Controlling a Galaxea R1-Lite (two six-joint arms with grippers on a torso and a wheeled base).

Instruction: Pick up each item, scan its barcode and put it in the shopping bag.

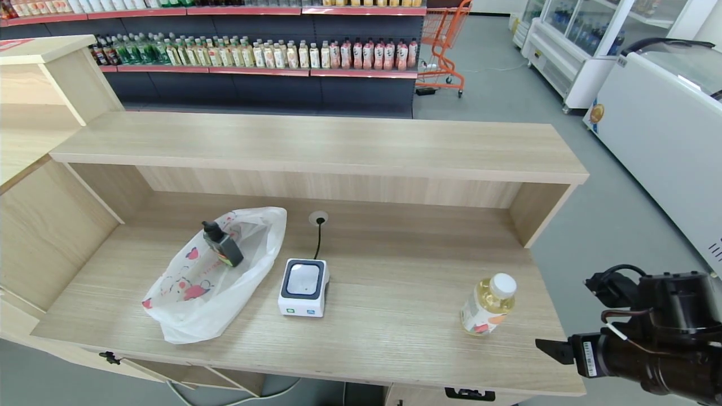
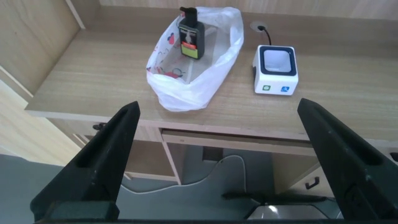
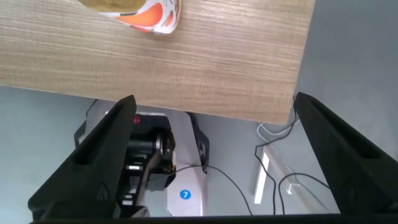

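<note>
On the pale wooden counter, a dark pump bottle already sits in the white plastic shopping bag; the yellow-drink bottle, just beyond your wide-open right hand, awaits scanning. Your left hand gapes empty.

A long counter of light wood stands in a shop, with a high ledge along its far side and wooden walls at both ends. Behind it runs a dark rack of shelves with red edges, holding drink bottles in a neat row, and an orange shopping cart stands next to the rack. The floor is smooth and grey, and white freezers stand on the right in bright, even light.
</note>
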